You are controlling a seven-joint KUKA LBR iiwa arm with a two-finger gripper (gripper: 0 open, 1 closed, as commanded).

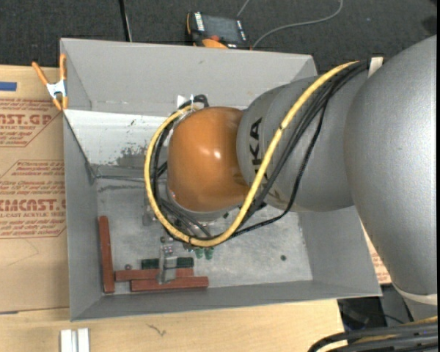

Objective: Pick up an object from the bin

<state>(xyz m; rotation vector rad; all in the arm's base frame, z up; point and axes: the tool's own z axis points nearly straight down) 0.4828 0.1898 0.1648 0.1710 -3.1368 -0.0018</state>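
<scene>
hand (167, 264) low in grey bin (78, 211), over three red-brown bars (103, 255) (near left corner), its opening cannot be told

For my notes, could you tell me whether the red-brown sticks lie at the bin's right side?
No, the red-brown sticks lie in the lower left corner of the bin.

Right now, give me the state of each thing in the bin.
Gripper: low in the bin, over the two crosswise bars.
Left bar: red-brown, lying flat along the left wall.
Upper bar: lying flat, partly under the gripper.
Lower bar: lying flat by the view's lower wall.
Bin: upright, open on top.
</scene>
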